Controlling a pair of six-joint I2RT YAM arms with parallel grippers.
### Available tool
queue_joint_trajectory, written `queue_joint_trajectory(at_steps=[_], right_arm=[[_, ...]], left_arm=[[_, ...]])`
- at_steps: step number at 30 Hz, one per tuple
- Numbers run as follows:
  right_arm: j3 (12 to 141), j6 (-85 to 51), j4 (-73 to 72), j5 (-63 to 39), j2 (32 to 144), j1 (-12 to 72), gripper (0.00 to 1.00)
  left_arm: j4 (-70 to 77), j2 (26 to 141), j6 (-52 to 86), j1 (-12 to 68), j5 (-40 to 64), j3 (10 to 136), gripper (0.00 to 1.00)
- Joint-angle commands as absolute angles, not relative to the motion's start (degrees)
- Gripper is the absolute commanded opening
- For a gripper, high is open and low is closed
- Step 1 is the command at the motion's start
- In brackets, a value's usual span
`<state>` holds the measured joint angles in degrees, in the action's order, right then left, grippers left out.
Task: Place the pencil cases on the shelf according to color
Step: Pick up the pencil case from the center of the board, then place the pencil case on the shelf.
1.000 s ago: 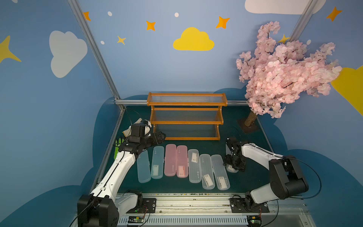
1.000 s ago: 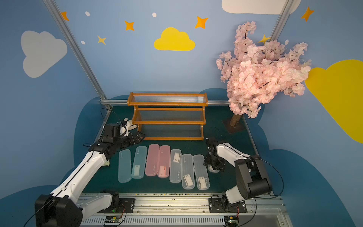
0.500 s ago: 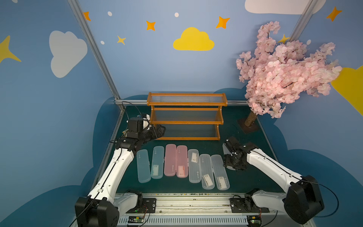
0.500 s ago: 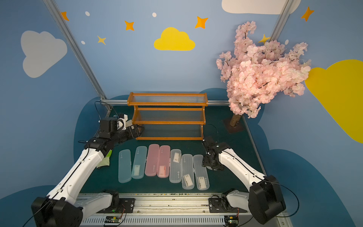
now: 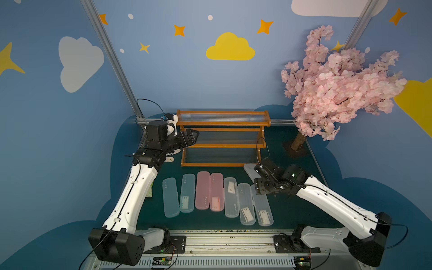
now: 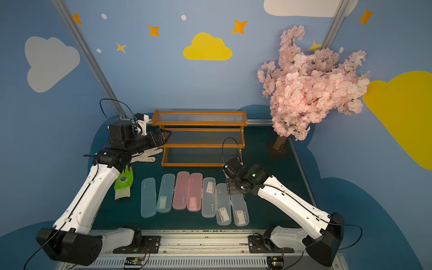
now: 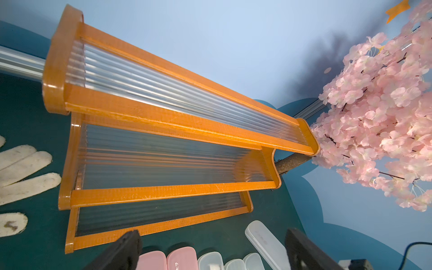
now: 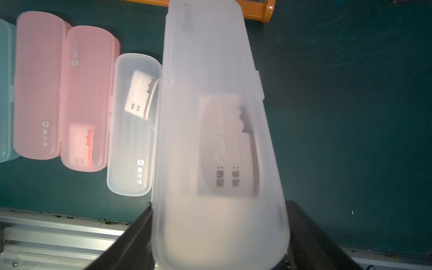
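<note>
My right gripper (image 8: 219, 210) is shut on one end of a frosted clear-white pencil case (image 8: 217, 140), held above the mat; in a top view its far end (image 5: 249, 170) pokes out toward the shelf (image 5: 223, 117). The orange-framed shelf stands at the back, its ribbed tiers bare. On the mat lie two light blue cases (image 5: 171, 197), two pink cases (image 5: 202, 190) and three clear-white cases (image 5: 231, 197) in a row. My left gripper (image 5: 192, 136) hangs open and empty by the shelf's left end, looking along the tiers (image 7: 163, 163).
A pink blossom tree (image 5: 336, 93) stands at the back right beside the shelf. A white glove (image 6: 145, 155) and a green glove (image 6: 124, 184) lie at the left under my left arm. A metal rail (image 5: 222, 240) runs along the front edge.
The right arm has swung its elbow outward and carried the clear-white case slightly left and up. The left gripper has risen and moved back toward the shelf's left end.
</note>
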<state>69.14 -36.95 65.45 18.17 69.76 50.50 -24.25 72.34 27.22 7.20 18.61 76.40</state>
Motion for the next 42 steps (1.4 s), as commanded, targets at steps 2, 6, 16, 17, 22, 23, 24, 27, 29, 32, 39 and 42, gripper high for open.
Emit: queue_joint_trajectory(at_steps=[2, 6, 16, 17, 22, 23, 24, 27, 29, 32, 39, 42], right_arm=[[68.6, -37.3, 68.4, 23.3, 68.6, 51.8, 0.62], [67.0, -37.7, 65.6, 25.3, 64.7, 54.7, 0.60], [65.0, -31.5, 56.0, 24.1, 54.9, 58.4, 0.59], [65.1, -30.6, 55.6, 23.7, 54.6, 58.7, 0.59], [66.5, -26.8, 53.7, 23.6, 52.7, 59.4, 0.57], [66.6, -26.1, 52.9, 23.4, 52.4, 59.6, 0.57], [66.6, -25.3, 51.7, 23.0, 52.1, 59.7, 0.57], [66.6, -23.2, 48.5, 23.2, 51.6, 60.3, 0.57], [67.0, -22.0, 47.2, 23.8, 51.9, 60.6, 0.57], [68.3, -20.0, 45.7, 25.2, 52.5, 60.6, 0.57], [70.2, -14.3, 36.8, 31.3, 54.2, 60.4, 0.56], [73.2, -12.8, 36.2, 33.5, 57.0, 59.5, 0.56]], left_arm=[[-23.6, 73.0, 26.1, 7.3, 19.4, 77.3, 1.00], [-21.1, 71.8, 26.1, 7.3, 18.7, 75.6, 1.00], [-17.9, 71.1, 24.2, 7.3, 15.7, 73.9, 1.00], [-17.6, 71.0, 24.4, 7.3, 15.8, 73.6, 1.00], [-15.7, 70.1, 25.4, 7.3, 15.7, 72.4, 1.00], [-15.7, 70.1, 25.3, 7.3, 15.5, 72.5, 1.00], [-15.7, 70.1, 25.4, 7.3, 15.2, 72.6, 1.00], [-15.5, 70.1, 25.4, 7.4, 14.0, 72.9, 1.00], [-15.0, 70.1, 25.4, 7.3, 13.8, 73.0, 1.00], [-14.2, 70.2, 25.4, 7.3, 12.1, 73.1, 1.00], [-14.9, 72.3, 24.5, 7.4, 10.3, 74.9, 1.00], [-15.2, 74.0, 24.6, 7.5, 11.6, 76.4, 1.00]])
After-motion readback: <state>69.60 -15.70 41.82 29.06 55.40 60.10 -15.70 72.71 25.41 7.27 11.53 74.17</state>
